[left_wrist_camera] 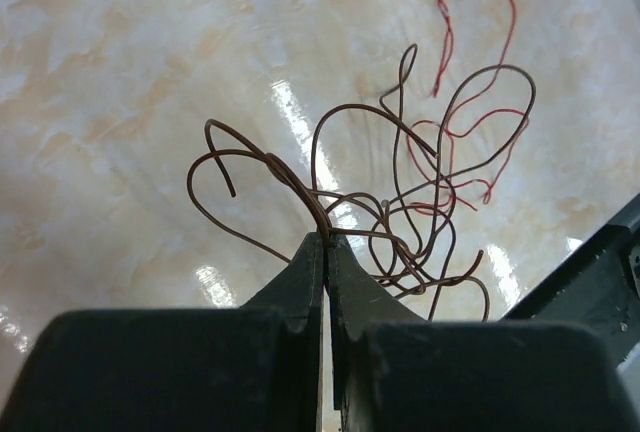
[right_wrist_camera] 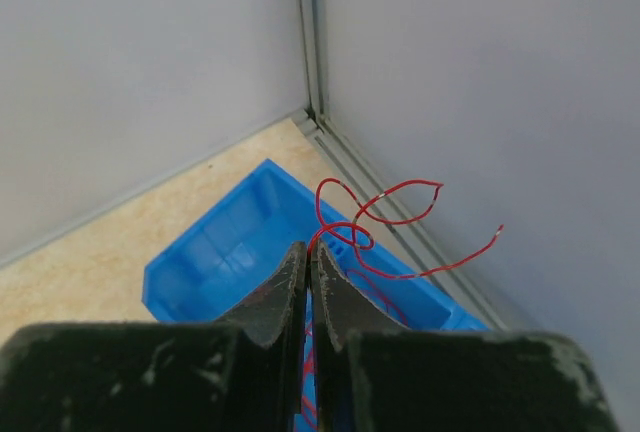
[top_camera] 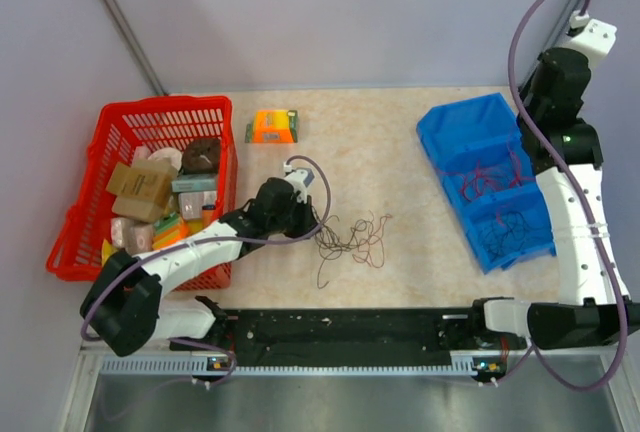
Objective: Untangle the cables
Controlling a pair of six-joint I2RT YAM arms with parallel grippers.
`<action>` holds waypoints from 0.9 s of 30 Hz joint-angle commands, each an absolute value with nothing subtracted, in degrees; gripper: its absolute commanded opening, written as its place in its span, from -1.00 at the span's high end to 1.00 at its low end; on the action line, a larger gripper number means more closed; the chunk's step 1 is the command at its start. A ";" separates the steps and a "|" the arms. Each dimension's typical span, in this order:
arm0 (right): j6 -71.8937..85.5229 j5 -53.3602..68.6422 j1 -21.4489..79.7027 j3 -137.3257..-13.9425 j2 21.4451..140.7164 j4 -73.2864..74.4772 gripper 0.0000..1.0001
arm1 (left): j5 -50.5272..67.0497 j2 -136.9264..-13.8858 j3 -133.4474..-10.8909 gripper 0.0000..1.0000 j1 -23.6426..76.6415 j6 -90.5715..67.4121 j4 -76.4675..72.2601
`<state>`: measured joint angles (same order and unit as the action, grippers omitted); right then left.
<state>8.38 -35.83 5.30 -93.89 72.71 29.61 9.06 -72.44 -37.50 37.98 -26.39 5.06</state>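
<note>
Bare tabletop (top_camera: 420,242) lies open between the cables (top_camera: 350,240) and the blue bin (top_camera: 450,137) on the right. On the left, the red basket (top_camera: 165,104) and the left arm (top_camera: 190,247) crowd that side. An orange box (top_camera: 272,125) sits near the back wall (top_camera: 350,12), just right of the basket.

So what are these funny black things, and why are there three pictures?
They are two robot arms bolted to a table. One picture looks down from above. The other two come from little cameras on each arm's wrist, so you see its black hand up close. On the table lie a tangle of thin cables, a red basket full of small boxes, an orange object and a blue bin with wires inside. The left hand is pinching a brown wire from the tangle. The right hand is pinching a red wire above the blue bin.
</note>
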 commanded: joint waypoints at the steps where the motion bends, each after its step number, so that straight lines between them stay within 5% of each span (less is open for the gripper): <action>1: 14.50 -31.47 2.29 -89.74 68.12 26.54 1.00 | 13.88 -71.01 -41.39 1.00 37.62 -24.78 4.31; 27: 26.71 -26.90 -4.56 -62.25 62.58 20.75 1.00 | 18.10 -67.59 -43.77 1.00 37.62 -27.60 3.95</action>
